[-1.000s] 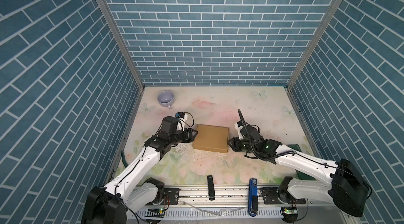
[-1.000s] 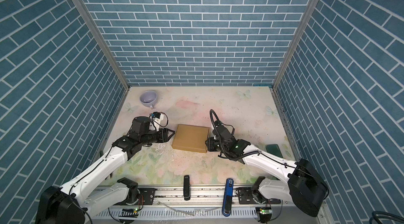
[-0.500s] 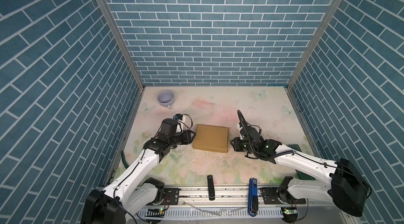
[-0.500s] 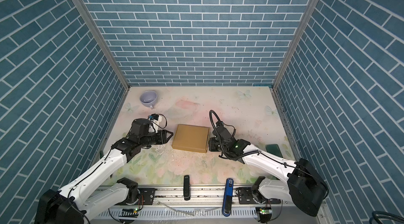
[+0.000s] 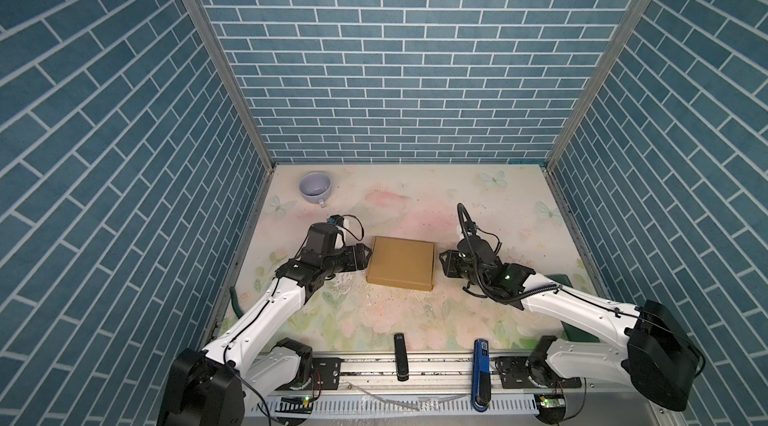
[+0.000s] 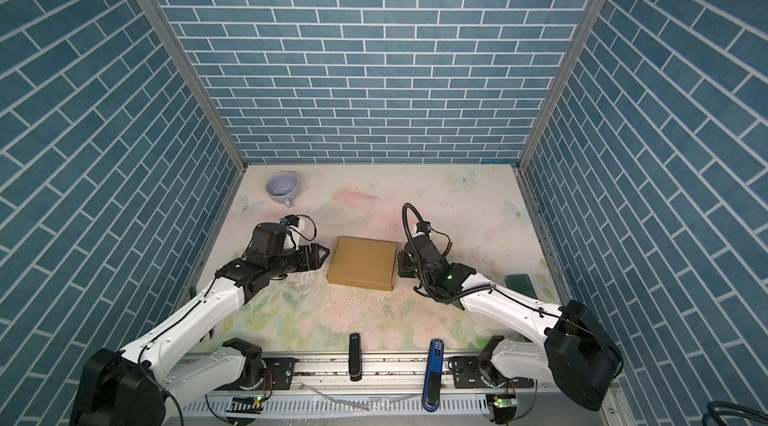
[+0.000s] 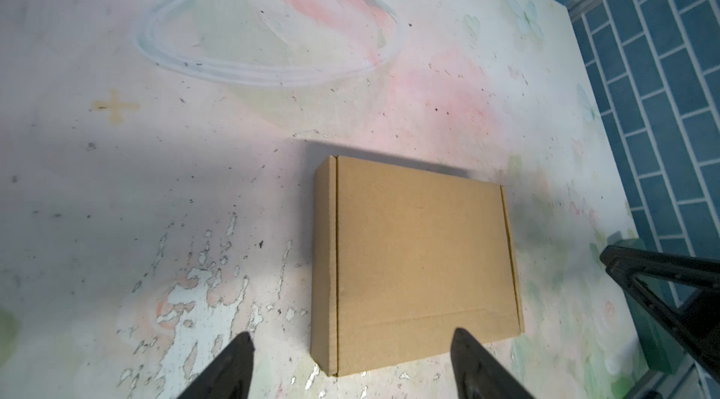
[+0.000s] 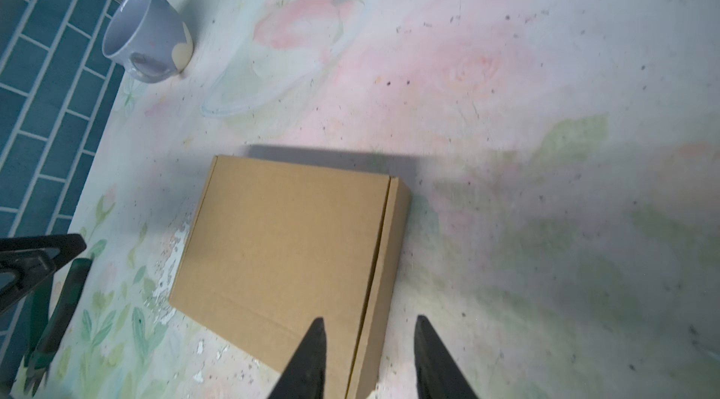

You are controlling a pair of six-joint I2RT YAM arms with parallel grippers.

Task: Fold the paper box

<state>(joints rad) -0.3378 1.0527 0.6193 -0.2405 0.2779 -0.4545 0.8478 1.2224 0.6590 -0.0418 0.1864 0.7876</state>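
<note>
Item: plain tan-brown cardboard paper box (image 5: 401, 263) — a shallow closed rectangle with its lid flat.
Location: it lies on the pale floral-printed table (image 5: 415, 203), directly between the two pincers in both top views.
Left pincer: black two-fingered left pincer (image 5: 365, 257), fingers spread wide with nothing clamped. Its tips are just beside the box's nearer side, and contact cannot be told.
Left wrist view: the box (image 7: 420, 260) lies ahead of the spread fingers (image 7: 233, 369), with one corner showing in the gap between them.
Right pincer: black two-fingered right pincer (image 5: 444, 265), fingers parted and holding nothing — just beside the box's opposite side, with a thin strip of table between.
Right wrist view: the box's side wall (image 8: 383, 280) lines up with the gap between the fingers.
Mug: lavender ceramic mug (image 5: 316, 189), standing well beyond the left pincer, near the back corner.
Other: dark green flat object (image 5: 561, 280), behind the right pincer and beside that arm.
</note>
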